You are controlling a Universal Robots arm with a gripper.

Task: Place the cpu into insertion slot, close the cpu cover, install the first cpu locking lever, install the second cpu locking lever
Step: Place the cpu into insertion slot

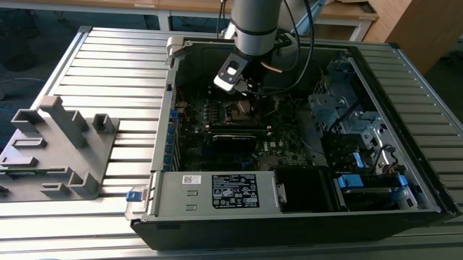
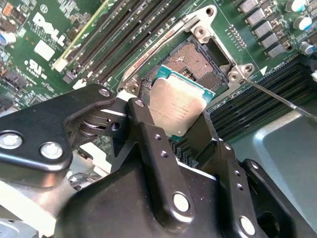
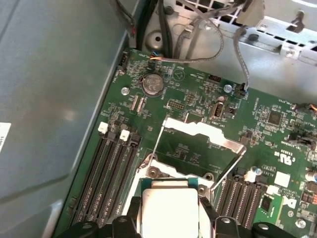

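Note:
My gripper [image 2: 174, 119] is shut on the cpu [image 2: 177, 105], a small square chip with a dull silver top and a green edge, with one black finger [image 2: 144, 130] on either side of it. The chip hangs over the near edge of the insertion slot [image 2: 194, 58], a dark square socket with its pin field bare. Whether chip and socket touch I cannot tell. In the first wrist view the cpu [image 3: 169, 207] sits between the fingers, and beyond it the cpu cover [image 3: 190, 127] stands swung open. A thin locking lever [image 2: 277, 97] sticks out beside the socket. In the exterior view the gripper [image 1: 244, 89] is inside the computer case above the motherboard.
Rows of memory slots [image 3: 111, 168] flank the socket on both sides. Loose cables [image 3: 198, 57] hang along the case wall. A drive cage [image 1: 343, 108] and power supply [image 1: 217, 192] fill the case's other parts. A grey plastic fixture [image 1: 54, 146] stands on the table at the exterior view's left.

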